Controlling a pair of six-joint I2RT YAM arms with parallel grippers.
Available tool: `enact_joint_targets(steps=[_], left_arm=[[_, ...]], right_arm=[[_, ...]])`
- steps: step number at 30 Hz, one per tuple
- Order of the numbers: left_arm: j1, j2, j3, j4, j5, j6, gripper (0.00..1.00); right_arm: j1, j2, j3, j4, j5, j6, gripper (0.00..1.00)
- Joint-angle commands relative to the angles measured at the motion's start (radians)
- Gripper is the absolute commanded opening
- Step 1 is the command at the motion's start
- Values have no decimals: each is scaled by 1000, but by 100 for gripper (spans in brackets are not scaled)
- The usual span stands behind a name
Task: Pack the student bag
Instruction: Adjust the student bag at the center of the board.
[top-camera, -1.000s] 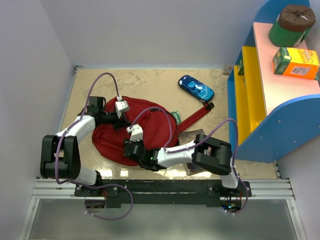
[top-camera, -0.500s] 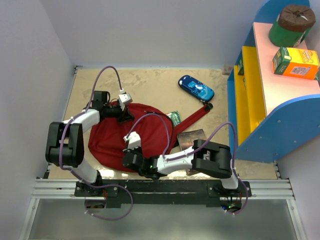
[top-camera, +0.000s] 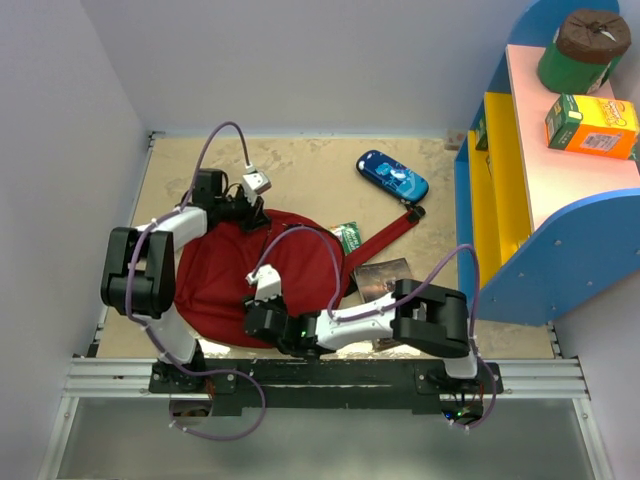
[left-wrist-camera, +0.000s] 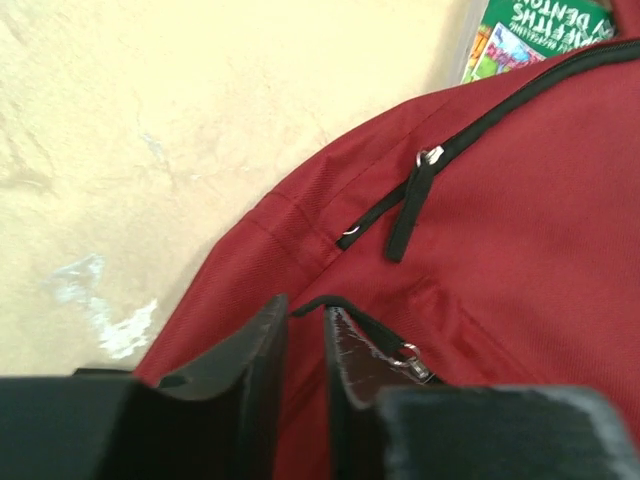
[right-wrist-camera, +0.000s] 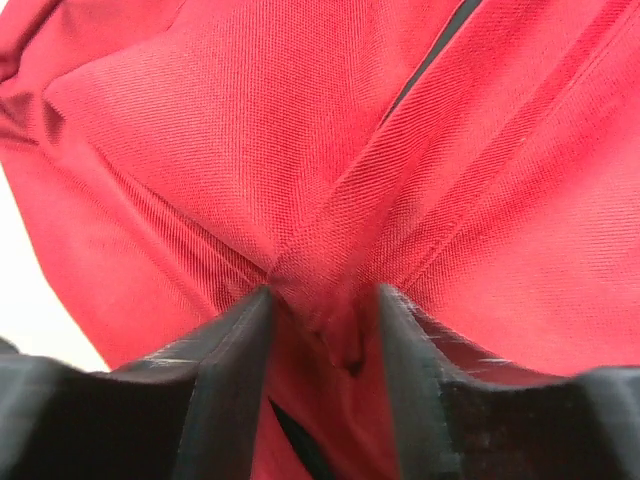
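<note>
Left gripper (left-wrist-camera: 305, 315): jaws narrowly apart, black zipper cord (left-wrist-camera: 318, 298) lies loose between the tips. Right gripper (right-wrist-camera: 322, 300) straddles a fold of the student bag (top-camera: 215, 280) beneath it, grip unclear. Risk: cord slips out, zipper stalls.

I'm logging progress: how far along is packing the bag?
Nothing looks packed: the pencil case, green booklet and dark book lie outside the bag, whose zipper looks closed where visible. The right gripper straddles its fabric; the left gripper sits at a zipper pull, jaws narrowly apart. Remaining: opening, loading, closing.
</note>
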Motion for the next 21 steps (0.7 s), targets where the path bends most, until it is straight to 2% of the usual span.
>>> enact_joint_targets(steps=[1,2,3,4,6,9,11,14,21], left_arm=[[14,-114,44,-106,-32,59,34],[22,-136,37,-161,-30,62,41],[34,-175,34,-189,-27,65,65],[60,-196,36,-254,-20,79,79],[88,-243,59,-342,-6,119,100],[167,-281,94,-525,11,217,100],[203,-291,88,-637,-30,307,100],[238,-308,7,-648,-160,375,100],[376,-228,-68,-637,-327,415,100]], right_arm=[[-84,-170,15,-78,-79,2,56],[-105,-198,6,-81,-84,-7,61],[-127,-227,4,-89,-87,-19,63],[-170,-279,4,-98,-88,-47,64],[-217,-313,16,-143,-62,-73,65],[-332,-306,64,-259,-47,-115,66],[-389,-263,103,-349,-30,-151,67],[-431,-206,128,-443,-2,-161,71],[-460,-204,29,-413,-30,-162,73]])
